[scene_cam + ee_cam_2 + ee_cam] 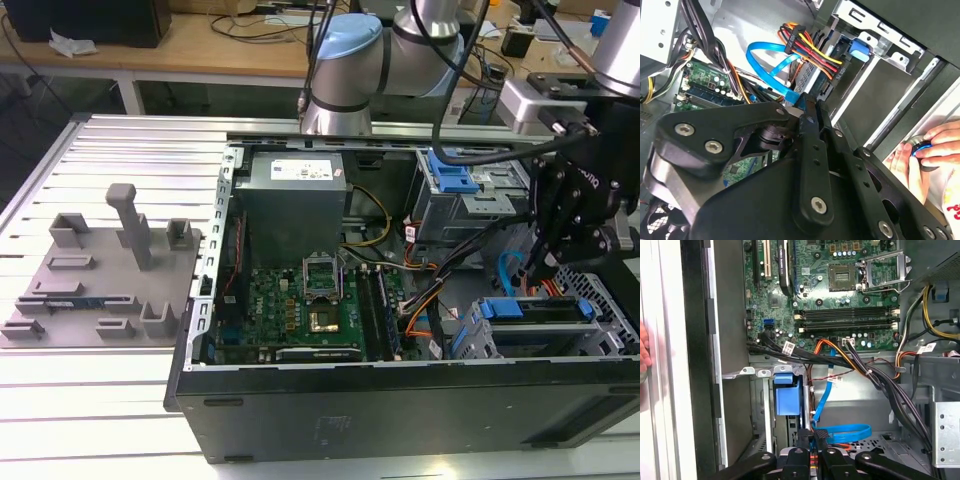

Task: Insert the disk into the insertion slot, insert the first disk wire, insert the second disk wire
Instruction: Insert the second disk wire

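Note:
The disk (540, 312) lies inside the insertion slot (600, 335), a grey perforated cage at the exterior view's right, with its blue carrier end (788, 392) facing the motherboard. My gripper (545, 268) hangs just above that cage. Its fingers (823, 440) stand close together, shut on the end of the second disk wire (845, 431), a light-blue flat cable looping beside them (767, 60). The first disk wire (812, 52), an orange, red and black bundle, runs to the disk's end right by my fingertips.
A person's hand (920, 150) rests outside the case wall. Black cable bundles (875, 375) cross between the motherboard (300, 300) and the drive cages. An upper grey bay with a blue latch plate (455, 180) stands behind. A grey fixture plate (100, 270) lies outside the case.

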Tool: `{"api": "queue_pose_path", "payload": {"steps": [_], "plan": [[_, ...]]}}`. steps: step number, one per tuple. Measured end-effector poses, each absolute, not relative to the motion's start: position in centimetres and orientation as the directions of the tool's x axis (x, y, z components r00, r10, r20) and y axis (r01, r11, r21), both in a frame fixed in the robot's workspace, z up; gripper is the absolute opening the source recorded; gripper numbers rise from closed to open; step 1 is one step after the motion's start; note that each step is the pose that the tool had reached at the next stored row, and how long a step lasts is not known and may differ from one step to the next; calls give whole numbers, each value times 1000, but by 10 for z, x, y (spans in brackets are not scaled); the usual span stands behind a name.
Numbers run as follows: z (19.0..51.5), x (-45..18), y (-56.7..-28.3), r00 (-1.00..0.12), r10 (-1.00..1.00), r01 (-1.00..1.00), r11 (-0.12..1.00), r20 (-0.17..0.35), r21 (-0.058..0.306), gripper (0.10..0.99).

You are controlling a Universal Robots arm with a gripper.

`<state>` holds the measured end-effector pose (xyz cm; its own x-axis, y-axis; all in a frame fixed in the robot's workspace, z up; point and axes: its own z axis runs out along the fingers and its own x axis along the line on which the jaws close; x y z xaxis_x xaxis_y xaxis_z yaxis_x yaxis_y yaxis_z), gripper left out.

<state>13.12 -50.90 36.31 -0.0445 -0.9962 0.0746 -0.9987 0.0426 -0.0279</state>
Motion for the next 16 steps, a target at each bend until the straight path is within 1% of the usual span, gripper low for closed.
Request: {"api": "queue_pose_path", "payload": {"steps": [8, 16], "plan": [[361, 135, -515, -31, -998, -999, 30, 60, -27, 161], [358, 138, -517, -25, -998, -999, 24, 58, -27, 161]]}}
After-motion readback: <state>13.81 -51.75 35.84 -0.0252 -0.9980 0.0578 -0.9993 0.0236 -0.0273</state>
